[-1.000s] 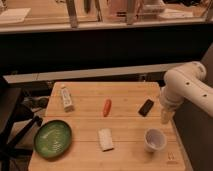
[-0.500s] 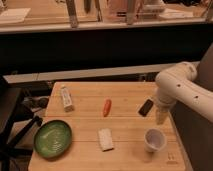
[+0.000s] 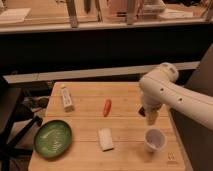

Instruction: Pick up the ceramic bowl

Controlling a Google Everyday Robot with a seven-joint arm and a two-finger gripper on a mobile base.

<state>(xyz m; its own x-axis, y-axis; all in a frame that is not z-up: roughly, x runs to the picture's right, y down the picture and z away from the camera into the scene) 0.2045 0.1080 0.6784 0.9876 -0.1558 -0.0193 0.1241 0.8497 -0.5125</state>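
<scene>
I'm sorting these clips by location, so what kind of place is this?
Probably an office or robot lab test area: a wooden table set with a green bowl and a white cup, and a long counter behind. The gripper hangs over the table by the cup.

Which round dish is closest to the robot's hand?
The small white cup, just in front of the gripper on the right side of the table. The green ceramic bowl sits far off, at the opposite front corner.
</scene>
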